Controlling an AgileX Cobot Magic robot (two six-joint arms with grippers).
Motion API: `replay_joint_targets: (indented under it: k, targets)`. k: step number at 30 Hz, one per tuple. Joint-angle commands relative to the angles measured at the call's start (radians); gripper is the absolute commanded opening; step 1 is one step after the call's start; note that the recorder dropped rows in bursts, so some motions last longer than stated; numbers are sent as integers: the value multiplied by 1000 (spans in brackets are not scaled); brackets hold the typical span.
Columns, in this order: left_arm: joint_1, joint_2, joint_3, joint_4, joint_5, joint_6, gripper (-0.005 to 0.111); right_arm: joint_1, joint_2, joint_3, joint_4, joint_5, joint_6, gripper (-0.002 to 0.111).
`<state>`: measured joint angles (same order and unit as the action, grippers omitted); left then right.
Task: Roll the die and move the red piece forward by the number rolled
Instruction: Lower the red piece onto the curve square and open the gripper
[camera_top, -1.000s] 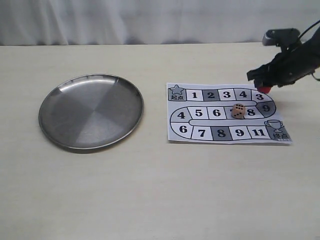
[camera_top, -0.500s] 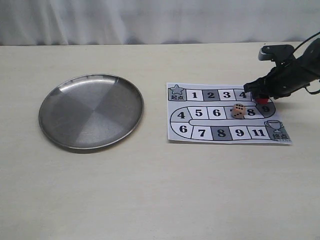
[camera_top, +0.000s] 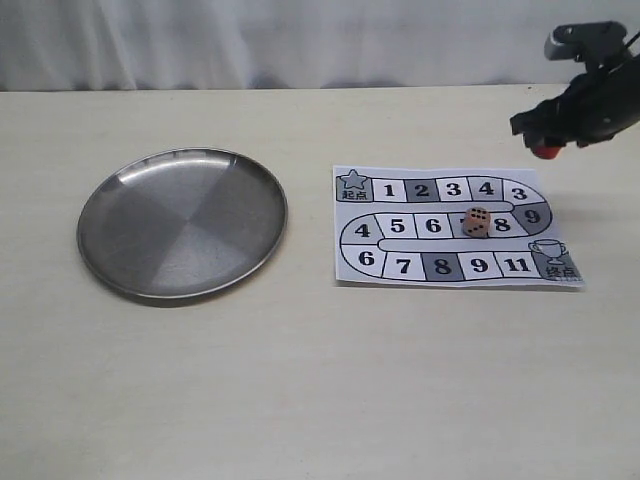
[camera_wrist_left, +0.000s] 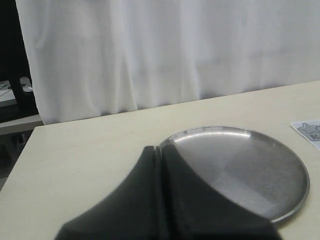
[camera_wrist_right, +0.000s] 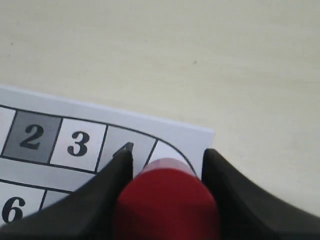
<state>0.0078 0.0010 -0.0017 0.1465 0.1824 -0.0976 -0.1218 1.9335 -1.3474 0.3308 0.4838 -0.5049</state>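
My right gripper (camera_top: 541, 138) hangs above the table's far right, past the game board (camera_top: 400, 274), shut on the red piece (camera_top: 545, 151). In the right wrist view the red piece (camera_wrist_right: 167, 202) fills the gap between the two black fingers (camera_wrist_right: 107, 195), over the board's top row near the square after 3. The tan die (camera_top: 477, 221) rests on the board's middle row, between squares 6 and 8, with several dark pips showing. My left gripper (camera_wrist_left: 160, 150) is shut with nothing in it, near the steel plate's edge; the exterior view does not show it.
A round steel plate (camera_top: 130, 280) lies on the left of the table, holding nothing; the plate (camera_wrist_left: 280, 200) also shows in the left wrist view. A white curtain backs the table's far edge.
The right gripper dipped to the board's top right corner with the red piece, then rose up and to the right, still gripping it. The die has not moved.
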Motion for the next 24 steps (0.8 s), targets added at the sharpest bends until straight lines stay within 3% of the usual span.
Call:
replay_joint_targets:
  k: [1,12,24]
  targets:
    - [-8,-1,2,-2,-9,-1,0,-4,-72,48,-34,-21,5,5]
    - [-8,-1,2,-2,-9,-1,0,-4,38,315,1,-395,5,5]
    - [-8,-1,2,-2,-9,-1,0,31,141,328,53,-437,5,5]
